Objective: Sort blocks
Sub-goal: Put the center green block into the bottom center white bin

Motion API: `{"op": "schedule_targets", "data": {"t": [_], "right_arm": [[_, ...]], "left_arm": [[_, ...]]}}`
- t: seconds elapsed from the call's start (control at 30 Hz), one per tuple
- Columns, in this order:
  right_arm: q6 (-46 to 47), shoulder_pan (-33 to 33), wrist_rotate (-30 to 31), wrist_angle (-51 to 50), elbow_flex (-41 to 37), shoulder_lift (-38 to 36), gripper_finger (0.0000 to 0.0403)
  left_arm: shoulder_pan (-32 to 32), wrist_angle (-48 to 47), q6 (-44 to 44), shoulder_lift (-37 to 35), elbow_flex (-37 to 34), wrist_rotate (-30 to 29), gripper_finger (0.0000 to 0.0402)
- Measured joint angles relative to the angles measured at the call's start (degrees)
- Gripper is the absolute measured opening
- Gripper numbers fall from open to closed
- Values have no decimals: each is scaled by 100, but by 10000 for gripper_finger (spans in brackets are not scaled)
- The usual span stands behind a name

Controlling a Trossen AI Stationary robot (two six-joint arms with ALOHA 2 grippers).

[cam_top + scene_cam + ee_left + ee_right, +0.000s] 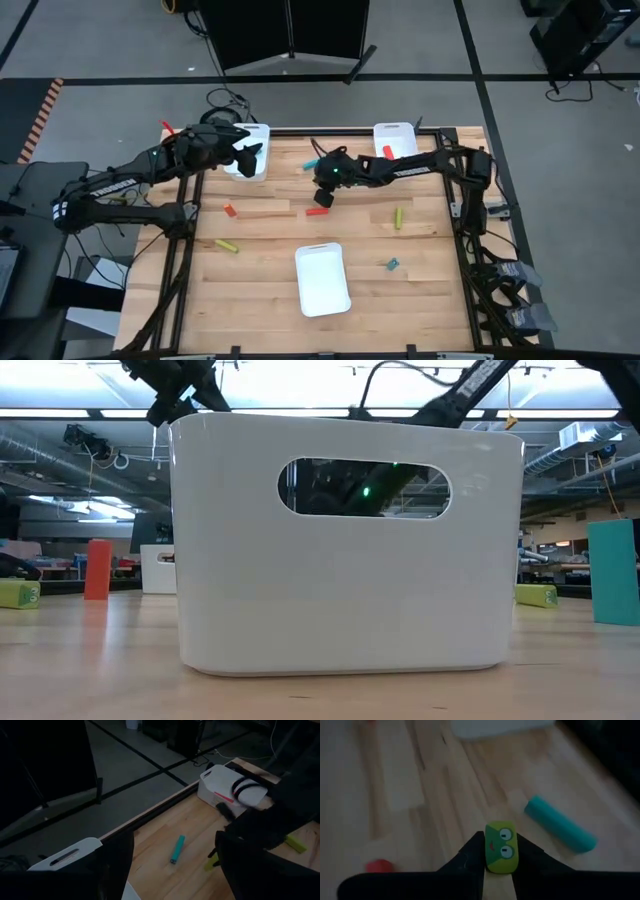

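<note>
My right gripper (500, 851) is shut on a yellow-green block (501, 840) with a frog face, over the table's far middle (328, 178). A teal block (560, 824) and a red block (318, 210) lie flat on the table close by. More blocks lie scattered: red (229, 210), yellow-green (225, 245), yellow-green (397, 218) and teal (392, 264). One red block (388, 151) lies in the far right white tray (400, 132). My left gripper (248, 156) hovers open over the far left white tray (262, 132). My right gripper pinches the yellow-green block between its two fingers, one on each long side (489, 855). The block lies across the fingers, its frog-face end facing the wrist camera. The block is clear of the table.
A third white tray (322, 285) stands at the table's near middle and fills the low view (345, 600). The left wrist view shows the teal block (177, 849), the right arm (270, 820) and the far right tray (212, 782). Bare wood lies between the trays.
</note>
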Motion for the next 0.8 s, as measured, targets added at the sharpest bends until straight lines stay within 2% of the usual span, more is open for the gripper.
{"op": "schedule_targets", "data": {"t": [0.17,0.37,0.43,0.6,0.8], "right_arm": [[-265,158,-369,-370,0,-830,72],[-501,478,-1883,-845,0,-1866,72],[-530,662,-2201,-1045,0,-2041,72],[-726,1345,-2464,-1375,-2,-2045,72],[-600,2066,-2503,-1126,-7,-1510,72]], "left_arm": [[-21,-36,-8,0,0,-3,286],[-37,-53,-8,0,0,-2,286],[-35,-53,-8,2,0,-4,286],[-37,-53,-8,7,0,-25,286],[-35,-49,-8,20,0,-39,286]]}}
